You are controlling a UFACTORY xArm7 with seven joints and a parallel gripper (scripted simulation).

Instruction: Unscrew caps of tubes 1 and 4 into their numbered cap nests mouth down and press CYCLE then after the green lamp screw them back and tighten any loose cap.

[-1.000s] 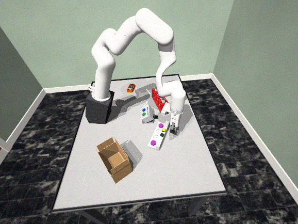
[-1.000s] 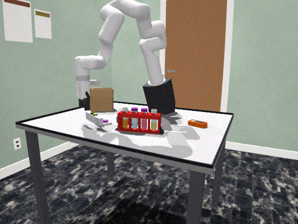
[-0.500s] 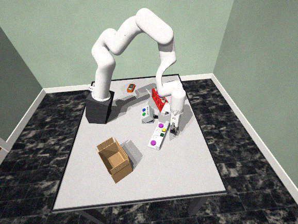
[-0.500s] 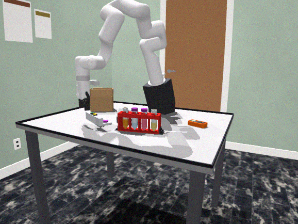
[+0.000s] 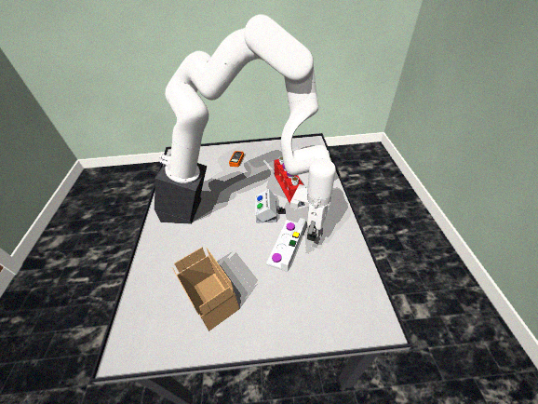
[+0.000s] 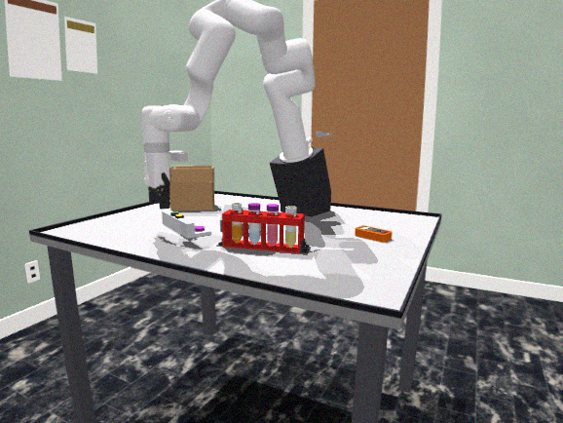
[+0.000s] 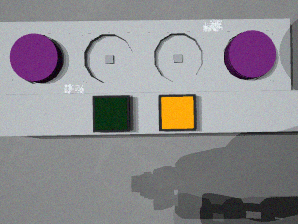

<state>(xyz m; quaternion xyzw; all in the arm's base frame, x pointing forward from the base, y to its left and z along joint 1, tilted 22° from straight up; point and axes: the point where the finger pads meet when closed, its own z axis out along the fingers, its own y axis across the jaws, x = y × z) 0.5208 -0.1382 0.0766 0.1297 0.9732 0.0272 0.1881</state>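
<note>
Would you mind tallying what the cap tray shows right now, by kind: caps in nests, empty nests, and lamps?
Purple caps in nests: 2, the outer nests and
Empty nests: 2, the middle ones and
Lamps: 2, amber lit, green dark
Total: 6

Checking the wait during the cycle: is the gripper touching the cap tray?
Apart. In the top view the open gripper hangs beside the cap tray, bare table between them.
</note>
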